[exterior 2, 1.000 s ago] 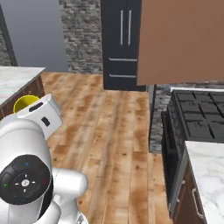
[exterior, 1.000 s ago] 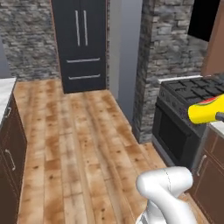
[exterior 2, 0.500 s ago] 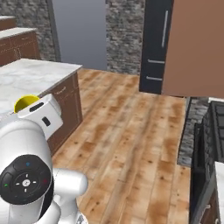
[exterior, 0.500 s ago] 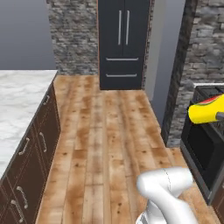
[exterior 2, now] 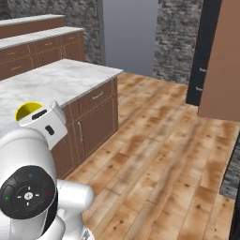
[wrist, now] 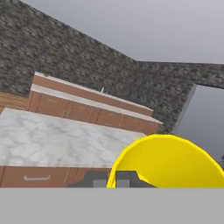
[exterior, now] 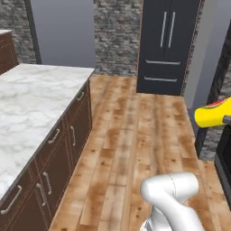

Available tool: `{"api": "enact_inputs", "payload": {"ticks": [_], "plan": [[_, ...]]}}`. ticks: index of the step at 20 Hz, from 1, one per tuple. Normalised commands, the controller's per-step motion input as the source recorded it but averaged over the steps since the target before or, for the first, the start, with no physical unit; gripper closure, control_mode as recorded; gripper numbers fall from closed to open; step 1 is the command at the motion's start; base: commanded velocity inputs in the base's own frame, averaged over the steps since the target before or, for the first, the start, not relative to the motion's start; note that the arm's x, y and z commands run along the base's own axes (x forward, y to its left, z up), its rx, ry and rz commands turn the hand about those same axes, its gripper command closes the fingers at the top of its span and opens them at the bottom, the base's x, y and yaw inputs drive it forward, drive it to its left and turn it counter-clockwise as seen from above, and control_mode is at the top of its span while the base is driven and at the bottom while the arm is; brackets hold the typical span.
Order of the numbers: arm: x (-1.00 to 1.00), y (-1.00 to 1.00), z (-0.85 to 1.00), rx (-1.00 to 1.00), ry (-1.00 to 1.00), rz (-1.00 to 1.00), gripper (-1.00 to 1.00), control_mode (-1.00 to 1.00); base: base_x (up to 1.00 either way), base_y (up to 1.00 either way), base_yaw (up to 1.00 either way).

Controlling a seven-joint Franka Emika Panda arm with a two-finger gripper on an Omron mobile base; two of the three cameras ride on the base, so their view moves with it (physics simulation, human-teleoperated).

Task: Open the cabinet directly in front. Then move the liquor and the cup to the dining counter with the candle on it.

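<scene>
The yellow tapered tumbler cup (exterior: 213,114) is seen at the right edge of the left base view, lying roughly sideways, base pointing left. In the right base view its yellow rim (exterior 2: 28,110) shows behind the white wrist. In the hand view the yellow wall of the cup (wrist: 168,164) is right against the two dark fingertips of the gripper (wrist: 112,179), which are drawn together on the rim; the cup is judged clamped, carried off any surface.

A white grey-veined marble counter on brown wooden drawers (exterior: 31,108) is seen to the robot's left in the left base view, and again in the right base view (exterior 2: 61,79) and hand view (wrist: 48,140). Whether this is the dining counter cannot be told: no candle and no stools are visible on it. A longer brown wood counter run (wrist: 87,109) lies farther back against the stone wall, also without a visible candle.

A dark tall fridge with silver bar handles (exterior: 167,45) stands ahead across the wood plank floor (exterior: 135,135). A brown flat cabinet door (exterior 2: 222,61) hangs open at the right in the right base view.

Key relation: the held cup sits in front of the robot, near the middle, the marble top lies left and forward, well apart. The step is judged as carrying the cup toward a counter; the placing is not yet done. The liquor bottle is not located.
</scene>
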Motion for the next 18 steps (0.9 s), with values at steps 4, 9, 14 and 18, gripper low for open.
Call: {"api": "enact_inputs", "payload": {"ticks": [4,9,14,18], "plan": [[0.0,0.0,0.0,0.0,0.0,0.0,1.0,1.0,0.0,0.0,0.38],[0.0,0.0,0.0,0.0,0.0,0.0,1.0,1.0,0.0,0.03,0.33],[0.0,0.0,0.0,0.0,0.0,0.0,1.0,1.0,0.0,0.08,0.28],[0.0,0.0,0.0,0.0,0.0,0.0,1.0,1.0,0.0,0.09,0.27]]}}
